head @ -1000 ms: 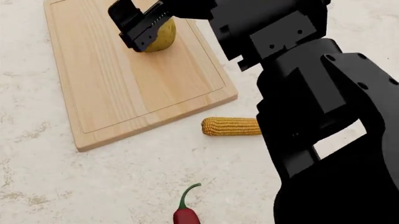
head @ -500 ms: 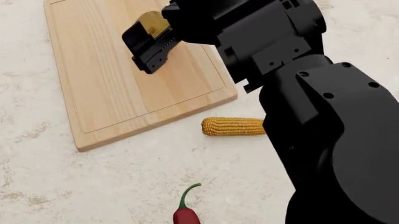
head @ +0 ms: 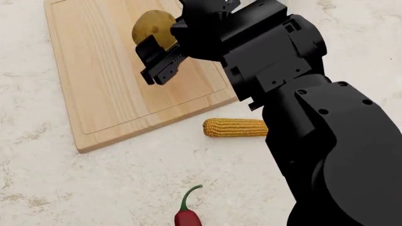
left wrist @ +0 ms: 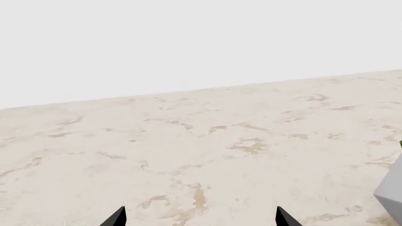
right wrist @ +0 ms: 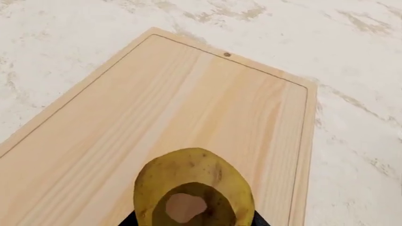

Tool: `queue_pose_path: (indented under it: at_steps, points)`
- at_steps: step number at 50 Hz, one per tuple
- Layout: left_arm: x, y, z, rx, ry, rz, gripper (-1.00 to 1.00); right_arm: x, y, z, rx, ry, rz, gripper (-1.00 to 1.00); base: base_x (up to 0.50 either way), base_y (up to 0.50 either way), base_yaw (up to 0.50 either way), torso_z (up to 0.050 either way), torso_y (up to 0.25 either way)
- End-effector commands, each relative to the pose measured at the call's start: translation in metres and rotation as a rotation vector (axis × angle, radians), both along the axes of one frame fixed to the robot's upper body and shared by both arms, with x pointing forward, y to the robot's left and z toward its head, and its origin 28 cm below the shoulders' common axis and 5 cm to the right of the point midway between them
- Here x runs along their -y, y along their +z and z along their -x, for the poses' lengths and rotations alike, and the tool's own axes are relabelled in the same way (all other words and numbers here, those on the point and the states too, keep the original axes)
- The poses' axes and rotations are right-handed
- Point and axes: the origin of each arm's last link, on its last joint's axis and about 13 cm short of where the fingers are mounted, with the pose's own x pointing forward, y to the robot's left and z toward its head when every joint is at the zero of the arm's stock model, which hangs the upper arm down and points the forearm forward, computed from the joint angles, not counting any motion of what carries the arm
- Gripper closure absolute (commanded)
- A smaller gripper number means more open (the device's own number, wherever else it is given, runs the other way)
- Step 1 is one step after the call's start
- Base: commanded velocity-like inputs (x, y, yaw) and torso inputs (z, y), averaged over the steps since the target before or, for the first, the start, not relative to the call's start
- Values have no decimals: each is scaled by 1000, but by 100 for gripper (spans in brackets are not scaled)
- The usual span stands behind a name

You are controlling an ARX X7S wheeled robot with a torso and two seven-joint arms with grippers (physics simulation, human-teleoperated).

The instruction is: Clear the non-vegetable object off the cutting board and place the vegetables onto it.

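Observation:
The yellow-brown potato-like lump (head: pixel 152 27) is held in my right gripper (head: pixel 158 47), which is shut on it above the far part of the light-wood cutting board (head: pixel 107 89). In the right wrist view the lump (right wrist: pixel 195 181) fills the space between the jaws, with the board (right wrist: pixel 188 99) below it. The corn cob (head: pixel 232 127) lies on the counter just off the board's near right corner. The red chilli (head: pixel 187 214) lies nearer, at the view's lower edge. My left gripper (left wrist: pixel 199 221) is open over bare counter, only its fingertips (left wrist: pixel 116 218) showing.
The beige marbled counter (head: pixel 37 179) surrounds the board on all sides. My right arm's black bulk (head: pixel 326 141) covers the right half of the head view. A grey object (left wrist: pixel 392 193) shows at the edge of the left wrist view.
My right gripper has turned and drawn back toward the board's middle with the lump in it; the lump now shows beyond the fingers. Corn, chilli and board have not moved.

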Motion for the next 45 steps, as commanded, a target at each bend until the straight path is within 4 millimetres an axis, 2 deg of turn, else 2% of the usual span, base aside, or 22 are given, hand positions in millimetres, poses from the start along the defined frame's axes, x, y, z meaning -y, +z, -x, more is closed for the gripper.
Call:
queue_pose_path:
  at_steps: [1,13,24,27,45]
  points:
    - [5,1,-1,5,-40,13,-100,-6,-3,0,-16,38,16,100,0,0,0,0,0]
    - [3,4,0,12,-37,18,-100,-3,27,5,23,19,10,100,0,0,0,0,0]
    - [2,7,2,17,-38,29,-100,14,40,27,42,-40,9,100,0,0,0,0,0]
    - [2,9,4,23,-42,27,-100,21,47,39,49,-68,16,100,0,0,0,0,0]
    - [3,18,7,41,-50,37,-100,58,46,85,38,-203,2,100,0,0,0,0,0]
